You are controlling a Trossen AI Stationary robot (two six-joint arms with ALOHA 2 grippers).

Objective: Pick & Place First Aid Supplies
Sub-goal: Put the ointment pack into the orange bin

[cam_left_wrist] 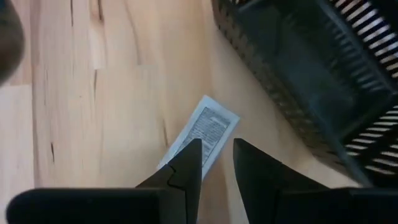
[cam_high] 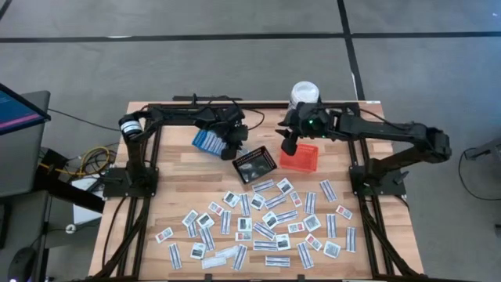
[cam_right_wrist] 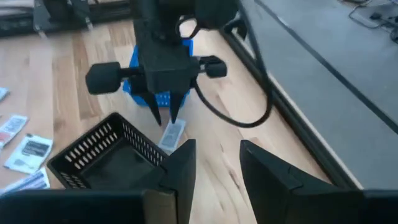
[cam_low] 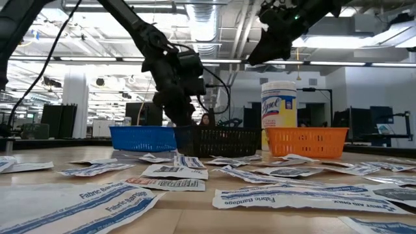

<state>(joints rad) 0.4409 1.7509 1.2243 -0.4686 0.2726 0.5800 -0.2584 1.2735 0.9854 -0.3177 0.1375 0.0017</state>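
Nearest the front edge of the desk (cam_high: 141,117) lie the first aid packets (cam_high: 258,223), dozens of white strips and squares scattered flat and well apart from the baskets. One stray strip packet (cam_left_wrist: 202,132) lies alone on bare wood farther back, just beside the black basket (cam_high: 254,164), between it and the blue basket (cam_high: 208,139). The left pincer (cam_left_wrist: 216,165) hangs right over that strip, fingers narrowly parted and pointing down at its near end, nothing between them.

To do this step well, I judge the left pincer should settle straight down so one finger lands on each long edge of the strip, then close gently. The packet is thin and flat on wood, so it could slide or slip out if nipped only at a corner. The basket wall is close, so the fingers want to stay clear of it.

Farther back, the right pincer (cam_right_wrist: 216,163) hovers above the gap between the black basket and the orange basket (cam_high: 300,157), narrowly open and empty. Behind it stands a white bottle (cam_high: 304,95).

The wrist views best show the stray strip and the left fingers over it. The high view partly hides it under the arm. The low view shows the print reading "Fabric Bandage".
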